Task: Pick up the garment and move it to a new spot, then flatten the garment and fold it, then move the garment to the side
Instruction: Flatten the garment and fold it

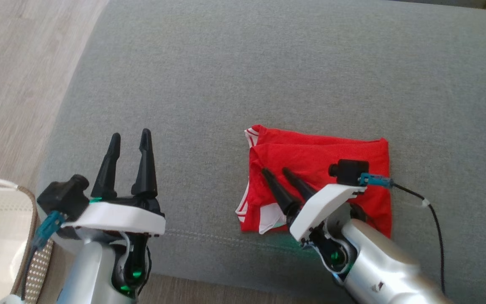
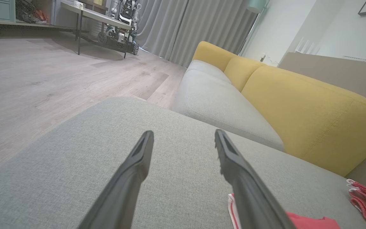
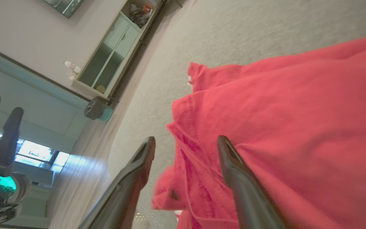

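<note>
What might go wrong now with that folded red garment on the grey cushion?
1. The right jaws stand open, tips low over the red garment. As they pull away, a finger could snag a layer and spoil the fold.
2. A white-trimmed flap pokes out at the near side. Gripping only there might let the stack fall open when it is moved.
3. It lies fairly near the front edge of the grey cushion, so a careless sideways drag might slide it off.

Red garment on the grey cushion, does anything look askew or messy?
Slightly. The red garment is folded into a rough rectangle, but its left edge is ragged: white-trimmed layers poke out at the near left corner instead of lying flush.
</note>
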